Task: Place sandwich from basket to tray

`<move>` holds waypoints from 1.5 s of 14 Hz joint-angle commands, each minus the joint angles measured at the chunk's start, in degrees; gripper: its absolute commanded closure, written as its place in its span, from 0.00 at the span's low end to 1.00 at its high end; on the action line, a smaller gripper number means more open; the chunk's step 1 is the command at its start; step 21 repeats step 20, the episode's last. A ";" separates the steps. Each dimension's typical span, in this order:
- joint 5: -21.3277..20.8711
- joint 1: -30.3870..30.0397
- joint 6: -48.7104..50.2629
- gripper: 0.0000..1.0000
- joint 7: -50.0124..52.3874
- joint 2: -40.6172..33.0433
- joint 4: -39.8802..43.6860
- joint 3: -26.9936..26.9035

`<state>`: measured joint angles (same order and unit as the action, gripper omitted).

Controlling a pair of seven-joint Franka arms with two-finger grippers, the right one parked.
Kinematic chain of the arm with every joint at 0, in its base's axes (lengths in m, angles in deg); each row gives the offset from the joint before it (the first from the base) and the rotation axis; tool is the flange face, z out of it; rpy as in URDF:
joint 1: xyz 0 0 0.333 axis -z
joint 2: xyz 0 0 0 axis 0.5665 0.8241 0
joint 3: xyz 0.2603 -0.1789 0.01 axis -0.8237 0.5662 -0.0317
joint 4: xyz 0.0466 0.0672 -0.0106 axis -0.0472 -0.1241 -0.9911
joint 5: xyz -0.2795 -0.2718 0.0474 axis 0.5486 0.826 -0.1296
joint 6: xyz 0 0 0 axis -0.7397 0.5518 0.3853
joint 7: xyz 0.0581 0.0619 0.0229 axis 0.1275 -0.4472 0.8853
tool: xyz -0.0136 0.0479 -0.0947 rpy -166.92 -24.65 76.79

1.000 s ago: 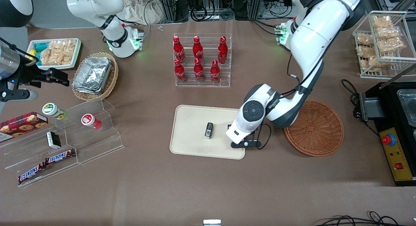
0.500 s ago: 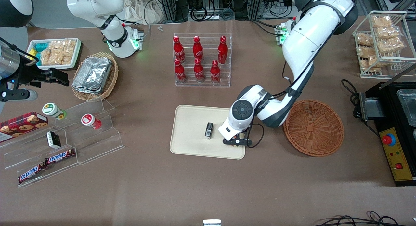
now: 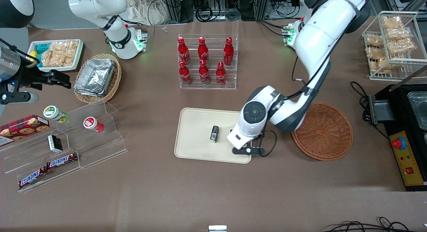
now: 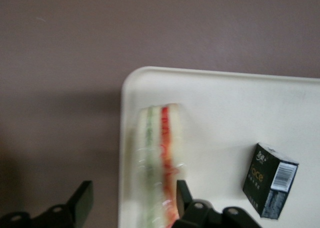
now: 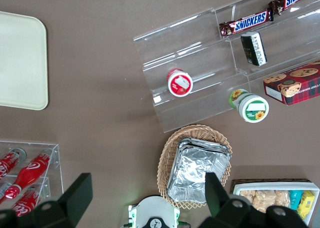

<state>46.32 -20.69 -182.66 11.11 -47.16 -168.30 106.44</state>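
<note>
Tool (image 4: 134, 200) sits over the corner of the tray (image 3: 195, 125) that lies toward the basket (image 3: 323, 131) and nearer the front camera. Fingers (image 4: 82, 200) spread wide, one on each side of the sandwich (image 4: 159, 160), gap visible only on the rim side, not gripping it.

Sandwich lies on the tray just inside that rounded corner, along the short rim, wedge on its side with the red and green filling edge facing up at the wrist camera. Clear wrap visible on it. One finger hangs over bare tabletop (image 4: 60, 62) just outside the rim, the other over the tray surface.

Small black box (image 4: 270, 180) stands on the tray, apart from the sandwich, toward the tray's middle. In the front view the same box (image 3: 214, 134) is near the tray centre; the sandwich is hidden there under the wrist of the working arm (image 3: 257, 120).

Basket sits on the tabletop beside the tray, toward the working arm's end; the visible part of it holds nothing, part is covered by the arm.
</note>
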 commanded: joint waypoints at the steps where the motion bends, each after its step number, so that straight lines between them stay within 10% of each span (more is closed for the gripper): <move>1: 1.19 -7.19 6.88 0.00 -0.45 -9.36 -1.42 0.40; 5: 9.87 -18.35 15.41 0.00 -13.49 -19.12 -2.91 -0.03; 10: 23.17 -15.58 16.31 0.00 -38.82 -36.16 -18.96 -21.88; 21: 17.28 -15.57 18.75 0.00 -40.09 -32.87 -13.32 -22.10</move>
